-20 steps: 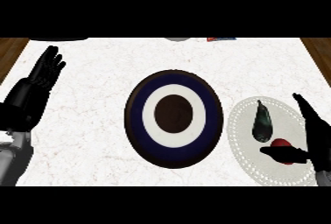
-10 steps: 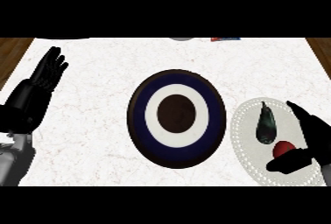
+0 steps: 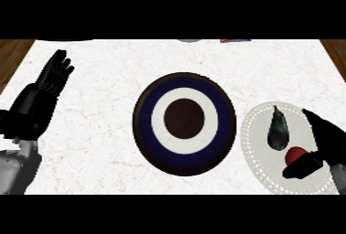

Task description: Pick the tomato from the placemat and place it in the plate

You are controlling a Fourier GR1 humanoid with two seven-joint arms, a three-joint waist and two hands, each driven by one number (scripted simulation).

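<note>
A red tomato (image 3: pixel 295 155) lies on the white lacy placemat (image 3: pixel 260 137) at the right, beside a dark green elongated vegetable (image 3: pixel 278 129). My right hand (image 3: pixel 327 144) is around the tomato, fingers on its right side and thumb (image 3: pixel 302 167) just below it, partly hiding it. The fingers are straight, not closed on it. The round plate (image 3: pixel 184 123), dark blue with a white ring and brown centre, sits in the middle of the counter. My left hand (image 3: pixel 42 96) rests open at the left, fingers pointing up.
The white marbled counter (image 3: pixel 101 68) has wooden edges at the far left and right. Parts of small objects (image 3: pixel 235 40) show at the far edge, cut off by the view.
My right hand has moved in closer around the tomato, its thumb now under it. The view has shifted slightly, and the left hand stays as it was.
</note>
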